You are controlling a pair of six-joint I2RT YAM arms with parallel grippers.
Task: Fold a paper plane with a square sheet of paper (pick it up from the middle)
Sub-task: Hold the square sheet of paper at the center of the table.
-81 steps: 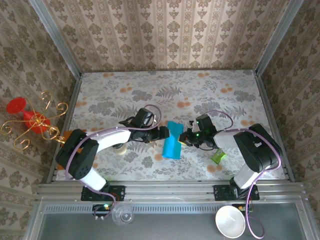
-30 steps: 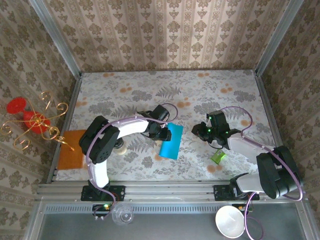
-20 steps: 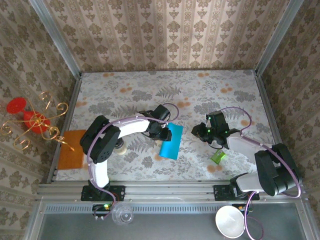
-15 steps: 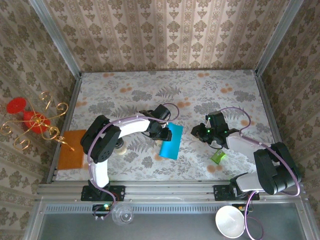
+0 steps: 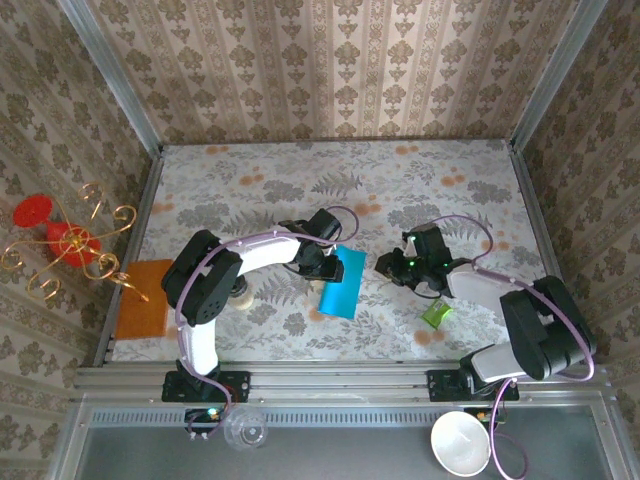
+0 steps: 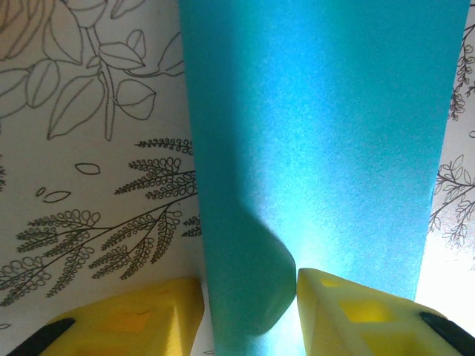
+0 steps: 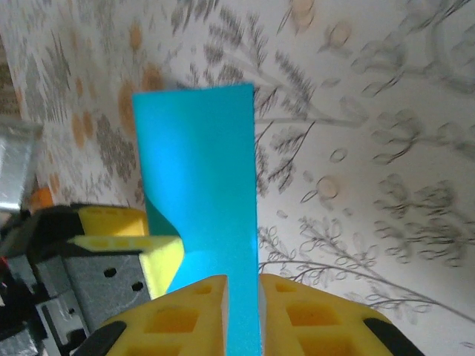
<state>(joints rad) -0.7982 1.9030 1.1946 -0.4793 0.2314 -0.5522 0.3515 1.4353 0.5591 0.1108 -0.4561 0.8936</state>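
The square sheet of paper [image 5: 340, 285] lies folded into a narrow teal-blue rectangle at the middle of the table. My left gripper [image 5: 322, 262] sits at its upper left edge. In the left wrist view a finger's shadow falls on the paper [image 6: 319, 133] in the gap of the left gripper [image 6: 249, 285], with one yellow finger over the paper and the other beside its edge. My right gripper [image 5: 384, 266] is just right of the sheet, a little apart from it. In the right wrist view the right gripper [image 7: 243, 285] has its fingers nearly together, the paper [image 7: 200, 163] lies beyond them, and the left arm's finger [image 7: 162, 256] rests on the paper near its left edge.
A small green crumpled wrapper [image 5: 436, 313] lies near the right arm. An orange mat [image 5: 143, 298] is at the table's left edge, beside a red and gold ornament [image 5: 65, 240]. A white bowl [image 5: 460, 443] and a clear cup [image 5: 245, 430] stand below the front rail.
The raised half of the paper came down flat and the right gripper drew back. In the last second it has edged left toward the sheet again. The left gripper came down and closed partway.
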